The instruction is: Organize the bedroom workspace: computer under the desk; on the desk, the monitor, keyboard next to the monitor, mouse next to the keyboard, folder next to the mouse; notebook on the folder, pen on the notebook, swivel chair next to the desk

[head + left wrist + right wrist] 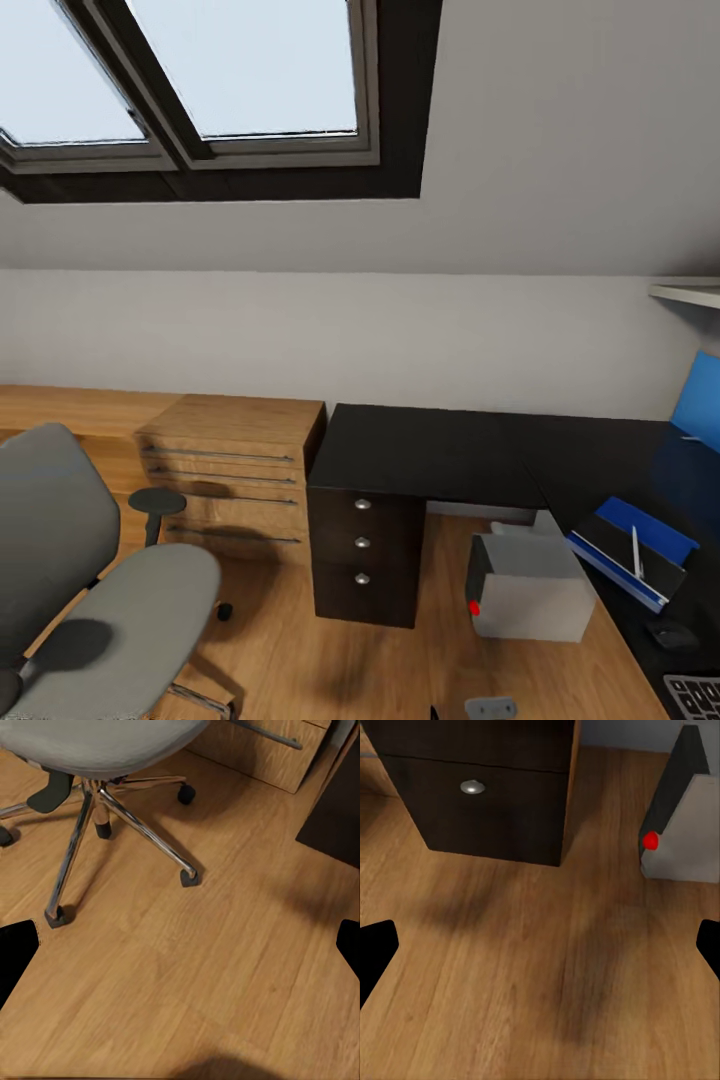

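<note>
The grey swivel chair [100,600] stands at the lower left of the head view, and its chrome base [112,810] lies ahead of my open left gripper [180,949]. The black desk [430,450] fills the middle and right. On its right wing lies the blue folder [655,530], with the dark notebook [620,548] and the white pen [636,552] on top. Nearer me are the mouse [670,633] and a corner of the keyboard [695,695]. The computer [530,590] stands on the floor beside the drawer unit [362,545]. My open right gripper [540,945] hovers over the floor near the computer [679,817]. The monitor is out of view.
A light wooden drawer chest [230,470] stands against the wall between chair and desk. A blue back panel [697,400] rises at the desk's far right, under a white shelf [685,292]. Bare wooden floor [195,982] lies between the chair base and the drawer unit.
</note>
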Available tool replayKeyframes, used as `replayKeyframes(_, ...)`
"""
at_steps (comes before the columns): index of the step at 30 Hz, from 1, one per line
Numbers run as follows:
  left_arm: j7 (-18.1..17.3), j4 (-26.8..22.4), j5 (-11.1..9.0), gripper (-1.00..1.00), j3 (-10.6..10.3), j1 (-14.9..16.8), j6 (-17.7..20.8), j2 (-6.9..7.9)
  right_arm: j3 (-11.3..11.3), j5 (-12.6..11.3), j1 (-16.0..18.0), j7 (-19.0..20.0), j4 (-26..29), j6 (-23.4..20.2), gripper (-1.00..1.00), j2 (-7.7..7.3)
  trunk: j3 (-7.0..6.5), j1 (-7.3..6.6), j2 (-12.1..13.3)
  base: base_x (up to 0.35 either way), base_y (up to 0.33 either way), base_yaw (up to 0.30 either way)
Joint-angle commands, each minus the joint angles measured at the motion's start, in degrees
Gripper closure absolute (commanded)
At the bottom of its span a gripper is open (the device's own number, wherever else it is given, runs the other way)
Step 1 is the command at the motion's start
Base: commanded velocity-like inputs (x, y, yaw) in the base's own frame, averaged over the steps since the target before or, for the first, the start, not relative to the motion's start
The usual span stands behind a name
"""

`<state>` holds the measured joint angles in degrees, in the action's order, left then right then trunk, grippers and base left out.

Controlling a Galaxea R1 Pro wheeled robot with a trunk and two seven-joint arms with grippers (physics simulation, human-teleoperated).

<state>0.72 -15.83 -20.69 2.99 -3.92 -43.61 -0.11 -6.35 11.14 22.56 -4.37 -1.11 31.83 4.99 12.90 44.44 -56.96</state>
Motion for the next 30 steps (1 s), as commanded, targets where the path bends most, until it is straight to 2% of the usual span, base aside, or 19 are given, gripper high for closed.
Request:
replayKeyframes(1, 0.07, 0.05, 0.30, -1.00, 0.27, -0.03, -0.01, -0.02, -0.42, 0.63, 0.06, -0.31, -0.12, 0.27, -1.00, -0.02, -0.02, 0.01, -0.05, 0.000, 0.000, 0.176)
replayKeyframes(21, 0.01, 1.69, 0.38, -1.00, 0.20, -0.03, -0.05, 0.03, -0.41, 0.56, 0.03, -0.37, -0.12, 0.41, -1.00, -0.06, -1.31, 0.01, -0.05, -0.002, 0.000, 0.189)
replayKeyframes(30, -0.01, 1.74, 0.38, -1.00, 0.17, -0.03, -0.05, 0.03, -0.41, 0.55, 0.03, -0.38, -0.12, 0.36, -1.00, 0.06, -1.57, 0.01, -0.05, -0.212, 0.000, 0.041)
